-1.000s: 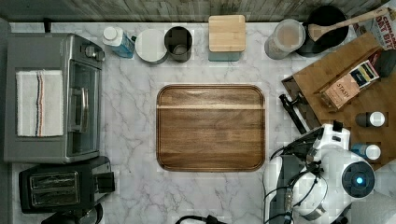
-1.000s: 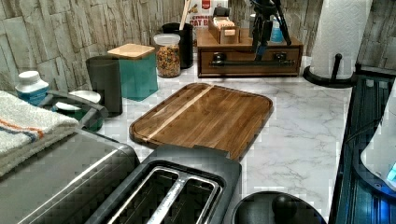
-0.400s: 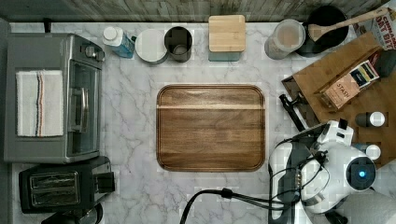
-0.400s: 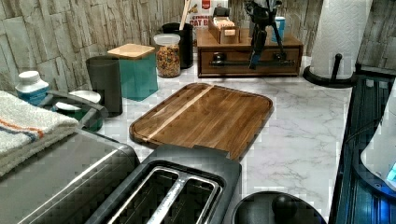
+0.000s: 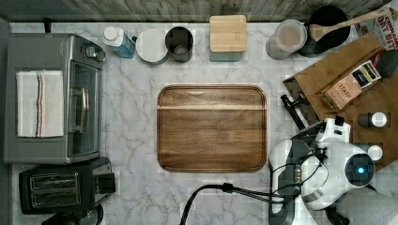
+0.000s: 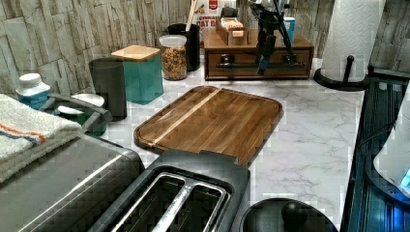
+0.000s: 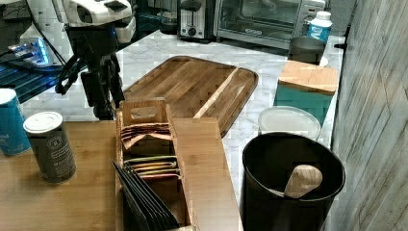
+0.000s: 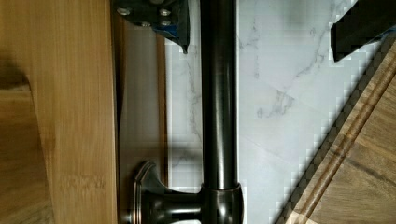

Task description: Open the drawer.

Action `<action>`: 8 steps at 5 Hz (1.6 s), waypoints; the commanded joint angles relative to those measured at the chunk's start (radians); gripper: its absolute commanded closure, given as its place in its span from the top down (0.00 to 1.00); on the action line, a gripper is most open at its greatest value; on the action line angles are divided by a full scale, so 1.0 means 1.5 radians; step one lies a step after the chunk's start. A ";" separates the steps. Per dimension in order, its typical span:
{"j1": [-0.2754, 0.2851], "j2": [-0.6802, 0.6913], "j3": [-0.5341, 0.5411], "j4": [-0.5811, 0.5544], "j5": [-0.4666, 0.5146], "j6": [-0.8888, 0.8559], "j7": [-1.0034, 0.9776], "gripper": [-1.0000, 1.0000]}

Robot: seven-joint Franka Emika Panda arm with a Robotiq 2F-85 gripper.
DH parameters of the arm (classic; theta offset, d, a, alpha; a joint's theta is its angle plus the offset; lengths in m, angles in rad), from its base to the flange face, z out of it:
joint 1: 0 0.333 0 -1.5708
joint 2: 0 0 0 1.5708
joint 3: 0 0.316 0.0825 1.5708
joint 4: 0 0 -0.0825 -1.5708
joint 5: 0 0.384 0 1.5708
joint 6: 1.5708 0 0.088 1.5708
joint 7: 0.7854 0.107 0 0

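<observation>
**Spotter:** Where's the drawer (image 6: 258,65) from your side?

**Me:** Directly under the gripper (image 6: 265,62). My fingers hang wide, one either side of the black bar handle (image 8: 218,107), neither touching it. The wooden tray (image 5: 212,128) lies behind the outer finger.

**Spotter:** And your plan?

**Me:** I'd pinch squarely on the bar, then pull straight away from the cabinet (image 7: 96,178), level, so it doesn't jam. The drawer front looks barely out, if at all.

Wrist view's edges crop the drawer (image 8: 140,116) handle (image 8: 218,93).
</observation>
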 commanded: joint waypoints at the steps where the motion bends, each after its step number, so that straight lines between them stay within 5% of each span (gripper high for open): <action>1: -0.011 0.041 0.026 0.045 0.057 0.058 -0.027 1.00; 2: 0.002 0.036 0.016 0.033 0.024 0.054 0.008 1.00; 4: 0.089 -0.018 -0.056 0.019 -0.136 -0.086 0.165 1.00; 5: 0.086 -0.042 -0.040 -0.007 -0.164 -0.116 0.175 1.00; 7: 0.131 -0.150 -0.041 -0.179 -0.197 -0.033 0.231 1.00; 8: 0.138 -0.235 -0.019 -0.276 -0.268 -0.012 0.344 1.00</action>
